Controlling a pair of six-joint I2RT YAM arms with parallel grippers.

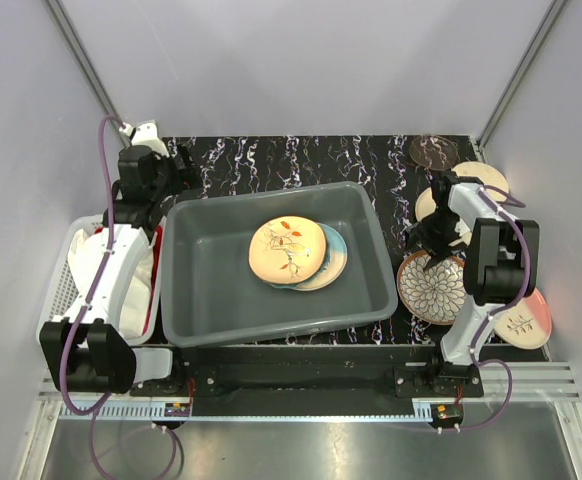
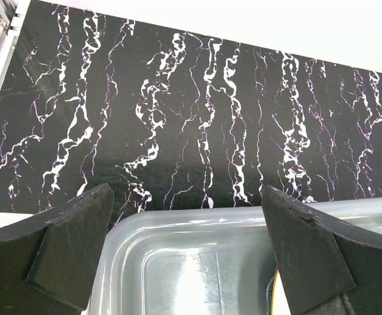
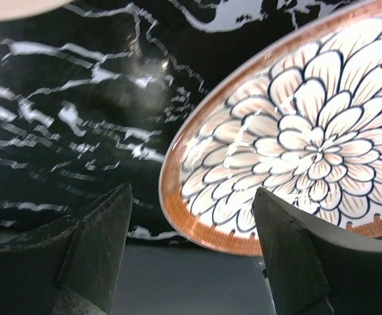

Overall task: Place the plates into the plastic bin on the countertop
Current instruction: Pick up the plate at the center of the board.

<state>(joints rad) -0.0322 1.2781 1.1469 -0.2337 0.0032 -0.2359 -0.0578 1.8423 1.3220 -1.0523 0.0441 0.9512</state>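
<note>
The grey plastic bin [image 1: 201, 290] sits mid-countertop [image 1: 301, 160]. In it lies a peach leaf-sprig plate [image 1: 287, 249] on top of a teal-edged one [image 1: 337, 262]. More plates lie right of the bin: a brown-rimmed petal-pattern plate [image 1: 433, 290], cream ones [image 1: 483, 178], a dark one [image 1: 433, 152] and a cream-and-pink one [image 1: 527, 320]. My right gripper [image 1: 434, 247] hangs over the petal plate's [image 3: 296, 144] far-left rim, open [image 3: 191, 230], with the rim between its fingers [image 3: 99, 243]. My left gripper [image 1: 178, 172] is open [image 2: 188, 252] above the bin's back-left corner [image 2: 197, 216], holding nothing.
A white mesh basket [image 1: 63, 262] with cloth stands left of the bin, under the left arm. White walls close the back and sides. A metal rail runs along the front edge [image 1: 301, 375].
</note>
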